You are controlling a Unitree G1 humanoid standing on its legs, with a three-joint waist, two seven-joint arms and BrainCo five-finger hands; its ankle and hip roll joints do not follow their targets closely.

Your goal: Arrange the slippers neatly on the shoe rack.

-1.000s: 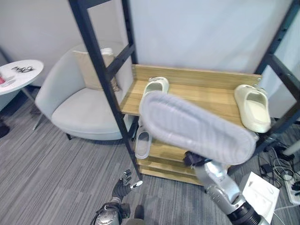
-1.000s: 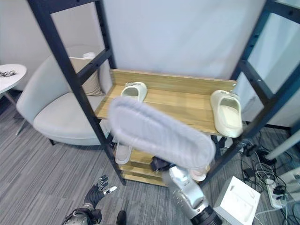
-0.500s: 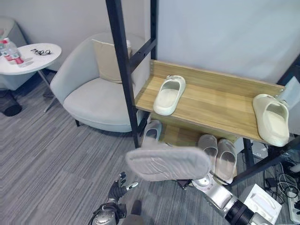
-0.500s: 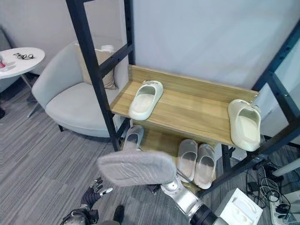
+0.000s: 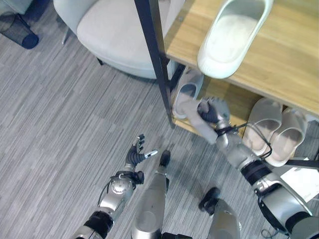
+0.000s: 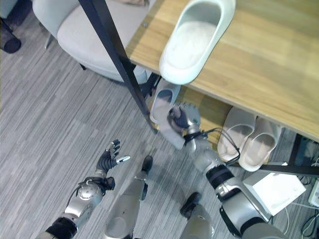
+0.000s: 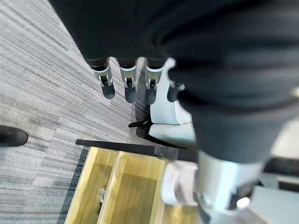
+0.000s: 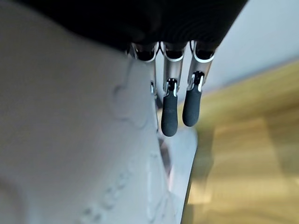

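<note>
The right hand (image 5: 215,110) grips a grey slipper (image 5: 192,117) at the front of the shoe rack (image 5: 279,64), just beside its black post (image 5: 155,55), by the lower shelf. The left hand (image 5: 135,154) hangs open over the carpet (image 5: 60,124), well apart from the rack. A cream slipper (image 5: 232,37) sits on the upper shelf.

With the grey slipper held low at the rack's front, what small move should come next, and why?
Probably ease the right hand forward to slide the grey slipper onto the lower shelf, beside the single slipper at its left end. The held slipper hangs at the shelf's front edge, and a pair already fills the right side.
</note>
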